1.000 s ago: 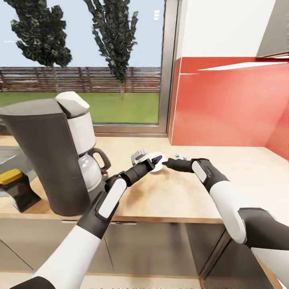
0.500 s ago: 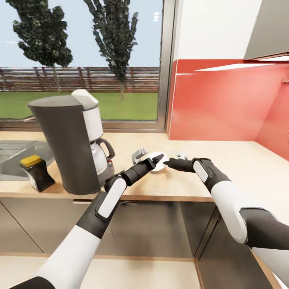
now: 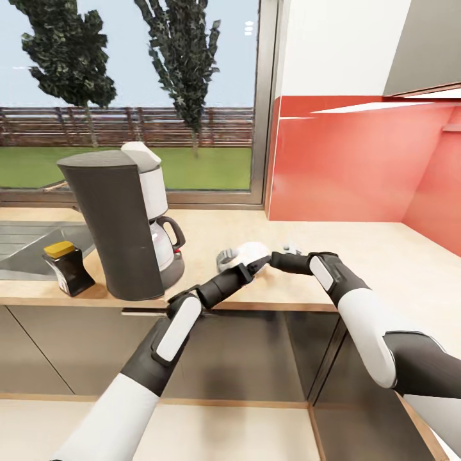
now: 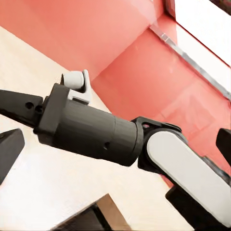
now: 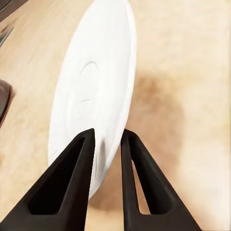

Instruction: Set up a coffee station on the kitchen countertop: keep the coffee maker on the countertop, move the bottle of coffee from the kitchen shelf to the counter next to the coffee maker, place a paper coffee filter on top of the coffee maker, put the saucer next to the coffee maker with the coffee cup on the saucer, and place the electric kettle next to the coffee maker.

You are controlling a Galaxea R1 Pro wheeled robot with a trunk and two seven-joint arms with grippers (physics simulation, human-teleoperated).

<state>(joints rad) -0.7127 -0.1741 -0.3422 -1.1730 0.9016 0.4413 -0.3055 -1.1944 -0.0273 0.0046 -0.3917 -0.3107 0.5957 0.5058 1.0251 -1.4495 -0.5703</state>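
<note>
The coffee maker (image 3: 118, 224) stands on the countertop (image 3: 384, 256), with the bottle of coffee (image 3: 67, 266) just to its left. My right gripper (image 3: 272, 260) is shut on the rim of the white saucer (image 3: 248, 250), which it holds tilted on edge just above the worktop, to the right of the maker. In the right wrist view the saucer (image 5: 91, 96) sits between both fingers (image 5: 67, 187). My left gripper (image 3: 255, 266) is open right beside the saucer, its fingertips (image 4: 9, 147) spread around the right wrist. The kettle, cup and paper filter are out of view.
A steel sink (image 3: 25, 240) lies left of the bottle. A red backsplash (image 3: 358, 166) and a window (image 3: 128, 96) rise behind the counter. Glossy dark cabinet fronts (image 3: 243, 352) run below its front edge. Bare worktop stretches to the right.
The camera has pulled back from the counter, so the maker and bottle look smaller and more of the cabinets shows. The left gripper has sunk slightly; the right still holds the saucer.
</note>
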